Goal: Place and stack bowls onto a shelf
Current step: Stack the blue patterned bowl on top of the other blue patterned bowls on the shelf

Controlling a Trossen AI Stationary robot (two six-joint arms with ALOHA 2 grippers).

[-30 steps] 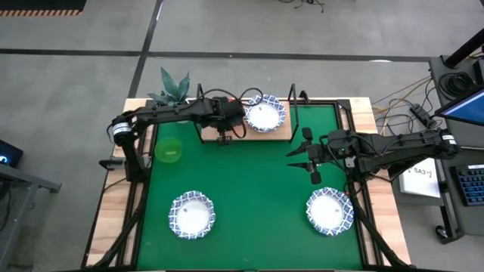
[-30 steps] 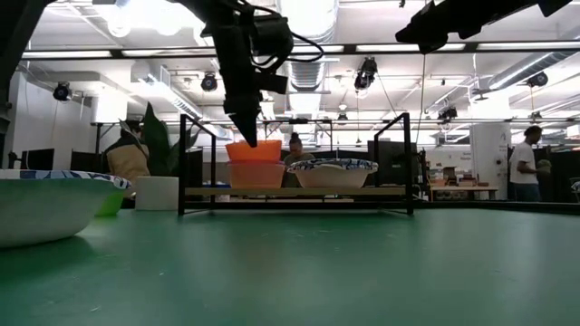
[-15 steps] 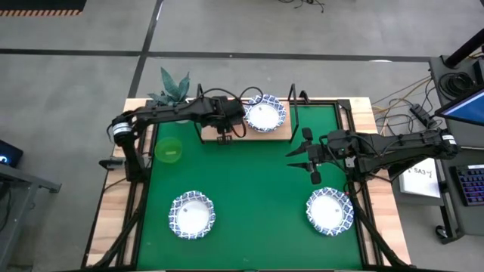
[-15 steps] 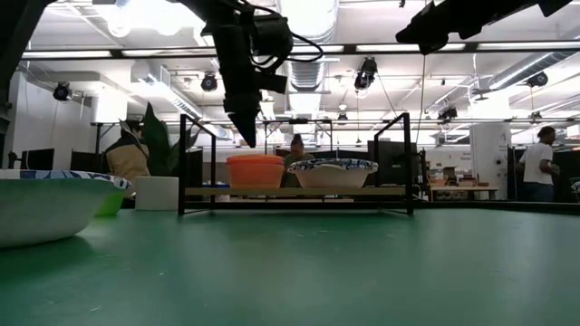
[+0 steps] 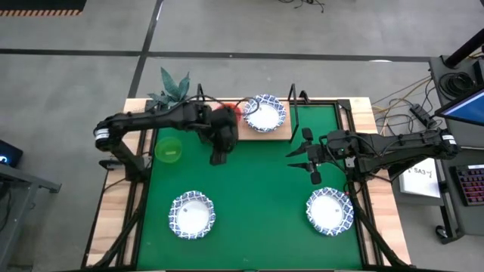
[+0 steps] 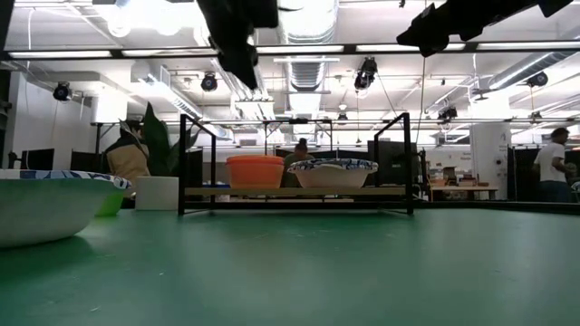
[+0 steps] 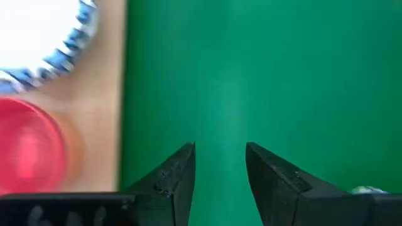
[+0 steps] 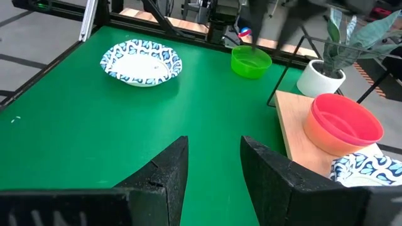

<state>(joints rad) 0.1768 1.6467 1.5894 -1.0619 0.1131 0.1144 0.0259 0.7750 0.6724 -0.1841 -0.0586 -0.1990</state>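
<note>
the red bowl (image 5: pixel 228 115) sat on the shelf (image 5: pixel 281 133), just behind the left hand (image 5: pixel 218 157), which hovered over the green mat (image 5: pixel 257 189) at the shelf's front edge, apart from the bowl. beside the red bowl on the same board stood a patterned bowl (image 5: pixel 265 113); in the low view the two stood side by side, near each other, and the patterned one looked empty from above. the left hand's fingers (image 7: pixel 179 172) were parted with only bare mat showing between them, holding and touching nothing. the right hand (image 5: pixel 306 155) hung over the mat's right half, well apart from the shelf, its fingers (image 8: pixel 164 169) spread and empty. a green bowl (image 5: pixel 169 149) sat at the mat's left edge, and two more patterned bowls lay on the near part of the table, one at the left (image 5: pixel 192 214) and one at the right (image 5: pixel 330 211), both empty. a plant pot (image 6: pixel 157 192) stood left of the shelf.
</note>
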